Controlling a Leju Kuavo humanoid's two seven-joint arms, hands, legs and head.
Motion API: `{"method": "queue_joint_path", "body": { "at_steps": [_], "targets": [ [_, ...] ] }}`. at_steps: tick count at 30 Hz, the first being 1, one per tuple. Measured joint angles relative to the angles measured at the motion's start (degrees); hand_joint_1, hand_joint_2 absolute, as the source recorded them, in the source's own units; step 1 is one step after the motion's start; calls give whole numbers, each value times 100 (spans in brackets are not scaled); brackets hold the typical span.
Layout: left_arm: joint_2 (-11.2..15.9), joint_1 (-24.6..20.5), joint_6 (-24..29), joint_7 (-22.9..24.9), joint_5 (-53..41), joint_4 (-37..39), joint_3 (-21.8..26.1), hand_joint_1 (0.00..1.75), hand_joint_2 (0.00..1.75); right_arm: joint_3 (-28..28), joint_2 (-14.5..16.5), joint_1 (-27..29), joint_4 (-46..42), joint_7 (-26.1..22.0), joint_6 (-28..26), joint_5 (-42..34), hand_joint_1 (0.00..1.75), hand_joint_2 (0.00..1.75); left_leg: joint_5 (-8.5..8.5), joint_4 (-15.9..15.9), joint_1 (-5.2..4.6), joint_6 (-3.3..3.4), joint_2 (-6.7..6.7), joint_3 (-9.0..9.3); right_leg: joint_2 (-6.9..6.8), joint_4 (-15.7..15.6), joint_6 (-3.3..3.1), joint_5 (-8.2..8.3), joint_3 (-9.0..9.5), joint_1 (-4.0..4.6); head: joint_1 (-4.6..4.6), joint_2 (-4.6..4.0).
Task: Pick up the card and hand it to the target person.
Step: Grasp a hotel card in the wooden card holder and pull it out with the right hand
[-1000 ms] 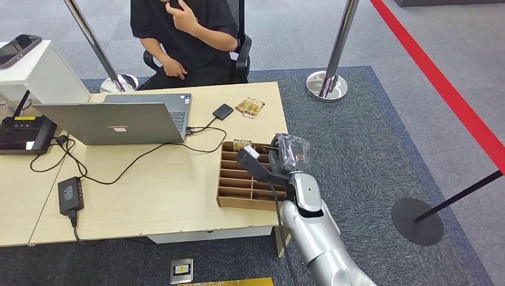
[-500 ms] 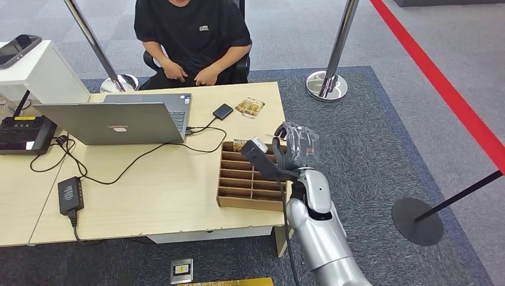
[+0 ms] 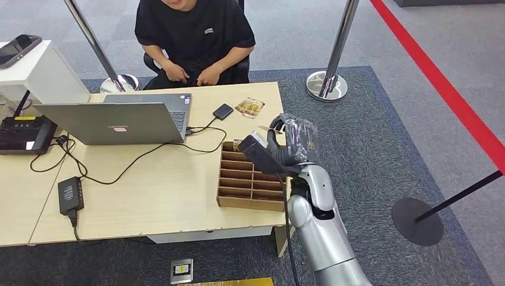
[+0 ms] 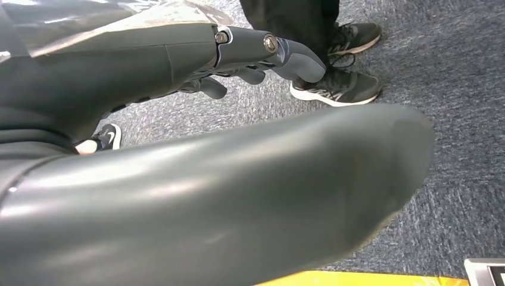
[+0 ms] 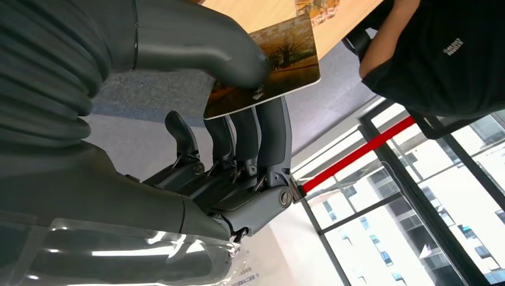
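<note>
The wooden desk (image 3: 155,185) spreads below me, and across it the person (image 3: 193,36) in a black shirt sits in a chair with both hands in their lap. A grey laptop (image 3: 113,122) stands open on the desk, and nearer my side lies a wooden divided tray (image 3: 247,185). My right hand (image 3: 286,149) hangs above the tray's far corner at the desk's edge. Its thumb and fingers (image 5: 262,134) pinch the card (image 5: 280,59), a printed landscape picture, pressed from both faces. My left hand (image 4: 238,50) hangs over the grey carpet, fingers loosely apart and holding nothing, near someone's black sneakers (image 4: 339,86).
</note>
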Motion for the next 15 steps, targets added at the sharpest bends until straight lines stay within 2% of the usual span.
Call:
{"method": "queue_joint_path", "body": {
  "at_steps": [15],
  "targets": [
    [0, -24, 0, 110, -102, 0, -38, 0, 0, 131, 261, -703, 881, -128, 15, -264, 134, 175, 0, 0, 0, 0, 0, -1, 0, 1, 0, 0, -1, 0, -1, 0]
  ]
}}
